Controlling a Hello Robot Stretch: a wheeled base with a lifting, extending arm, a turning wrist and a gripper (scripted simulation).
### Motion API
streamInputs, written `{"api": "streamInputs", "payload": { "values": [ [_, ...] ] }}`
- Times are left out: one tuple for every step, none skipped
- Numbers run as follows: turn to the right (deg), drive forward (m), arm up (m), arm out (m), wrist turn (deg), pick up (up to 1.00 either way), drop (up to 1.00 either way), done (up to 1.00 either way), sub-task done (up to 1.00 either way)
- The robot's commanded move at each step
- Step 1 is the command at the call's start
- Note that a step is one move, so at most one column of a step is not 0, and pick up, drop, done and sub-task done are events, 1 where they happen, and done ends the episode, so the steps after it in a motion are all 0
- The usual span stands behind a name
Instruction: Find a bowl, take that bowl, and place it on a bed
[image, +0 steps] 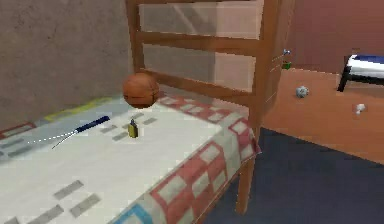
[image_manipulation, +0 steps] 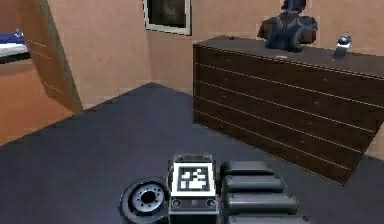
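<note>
One bed (image: 120, 170) takes the forward view's lower left. It lies under a patchwork quilt (image: 205, 165) of pale, grey and red squares, with a plain wooden end frame (image: 200, 50) of flat rails at its far edge. One long dresser (image_manipulation: 290, 100) of dark wood, fronted with rows of shallow drawers, stands against the tan wall (image_manipulation: 110, 50) in the arm side view. What looks like a second bed (image: 365, 68), dark-framed with a blue and white mattress, stands well apart on the orange floor (image: 320, 125) past the frame.

One dark statue (image_manipulation: 288, 28) sits on the dresser top near its back edge, with one small pale thing (image_manipulation: 343, 42) toward the right corner. One framed picture (image_manipulation: 167, 14) hangs on the wall.

Near the quilt's far edge sits one round orange basketball (image: 141, 89). Just beside it is one small yellowish bottle (image: 133, 128), and one thin blue-handled stick (image: 85, 127) lies toward the left edge. Two grey blobs (image: 301, 92) lie on the orange floor, too small to tell whether either is a bowl.

The gripper (image_manipulation: 145, 202) is a dark round body at the arm side view's bottom edge, beside one marked white square (image_manipulation: 195, 180). Its far end cannot be made out, so I cannot tell whether it holds anything.
</note>
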Motion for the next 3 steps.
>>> {"api": "streamInputs", "payload": {
  "values": [
    [45.0,0.0,0.0,0.0,0.0,0.0,0.0,0.0,0.0],
    [45.0,0.0,0.0,0.0,0.0,0.0,0.0,0.0,0.0],
    [33.0,0.0,0.0,0.0,0.0,0.0,0.0,0.0,0.0]
  ]
}}
